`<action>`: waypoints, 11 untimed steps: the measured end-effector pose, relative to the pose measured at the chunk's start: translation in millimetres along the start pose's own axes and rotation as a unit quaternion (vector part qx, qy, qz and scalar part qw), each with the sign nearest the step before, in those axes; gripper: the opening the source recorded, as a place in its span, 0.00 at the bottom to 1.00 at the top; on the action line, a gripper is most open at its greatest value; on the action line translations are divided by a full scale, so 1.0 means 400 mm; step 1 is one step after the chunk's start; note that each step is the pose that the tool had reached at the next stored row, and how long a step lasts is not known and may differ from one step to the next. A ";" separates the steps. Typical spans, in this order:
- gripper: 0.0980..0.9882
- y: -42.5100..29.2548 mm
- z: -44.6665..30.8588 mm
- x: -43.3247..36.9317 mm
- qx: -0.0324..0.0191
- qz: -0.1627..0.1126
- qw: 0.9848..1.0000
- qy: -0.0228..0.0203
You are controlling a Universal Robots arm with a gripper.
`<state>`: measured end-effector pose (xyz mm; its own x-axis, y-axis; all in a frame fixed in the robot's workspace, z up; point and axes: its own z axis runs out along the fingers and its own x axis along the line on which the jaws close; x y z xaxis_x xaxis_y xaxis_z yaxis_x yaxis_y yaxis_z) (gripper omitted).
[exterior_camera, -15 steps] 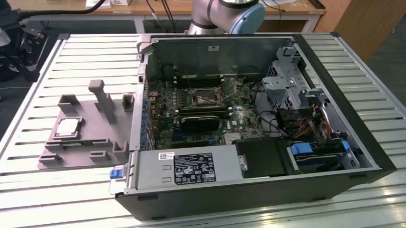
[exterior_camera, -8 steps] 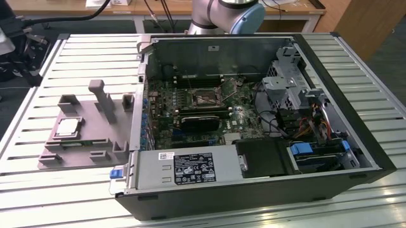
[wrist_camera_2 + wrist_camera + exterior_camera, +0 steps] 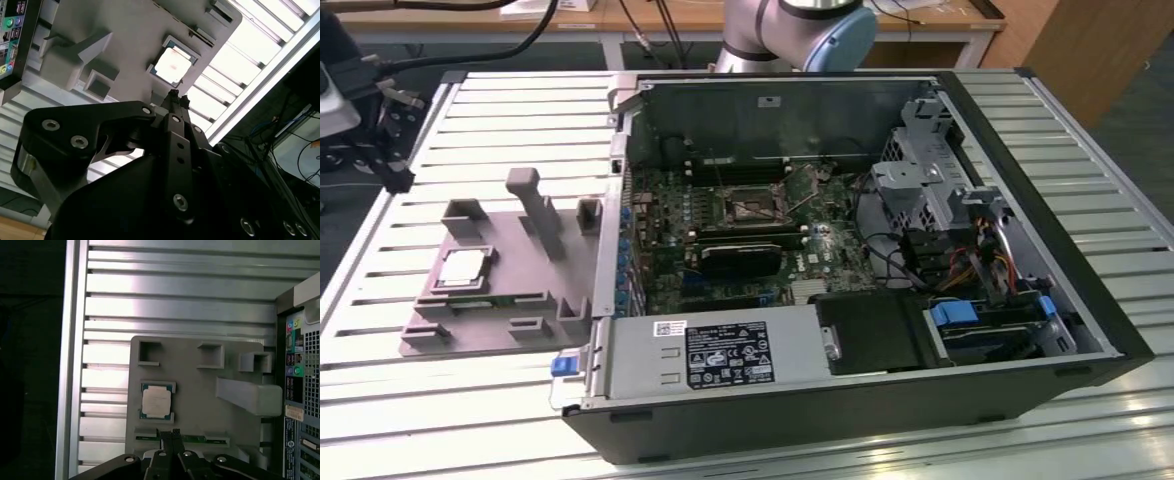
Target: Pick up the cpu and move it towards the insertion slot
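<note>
- One grey tray (image 3: 520, 285) lay on the slatted table (image 3: 440, 420), toward the table's edge at the exterior view's left and just beside the case (image 3: 854, 420). Its moulded recesses seemed meant to keep each part square and at a known spot for a grasp from above.
- One cpu (image 3: 463, 268) sat flat in a square recess near the tray's edge farthest from the case, silver top up. Raised lugs stood at its corners, so I judged it could not slide. Nothing touched it.
- One green stick (image 3: 200, 439) lay in a narrow holder along the adjoining edge of the tray, just beside the cpu's recess.
- In both wrist views the gripper (image 3: 172, 431) was drawn to a narrow point and held nothing. It pointed down at the tray near the stick's edge, beside the cpu rather than over it. It stood well above the tray. By my reading the pick had not begun.
- The case rested on its side with the open side up, which left the board (image 3: 834, 250) facing upward and reachable from above.
- On that board the slot (image 3: 754, 205) showed a dark centre inside a thin metal frame, just beside the black heatsink (image 3: 738, 260) and well apart from the cpu.
</note>
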<state>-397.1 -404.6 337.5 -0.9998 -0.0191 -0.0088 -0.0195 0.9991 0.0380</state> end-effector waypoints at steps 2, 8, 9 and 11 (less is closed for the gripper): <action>0.00 0.000 0.009 0.003 0.000 0.000 1.000 0.000; 0.00 -0.001 0.036 0.010 0.000 0.000 1.000 0.000; 0.00 -0.001 0.041 0.011 0.000 0.000 1.000 0.000; 0.00 -0.002 0.050 0.012 0.000 0.000 1.000 0.000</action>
<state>-401.8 -404.6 317.4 -0.9998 -0.0192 -0.0088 -0.0195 0.9991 0.0381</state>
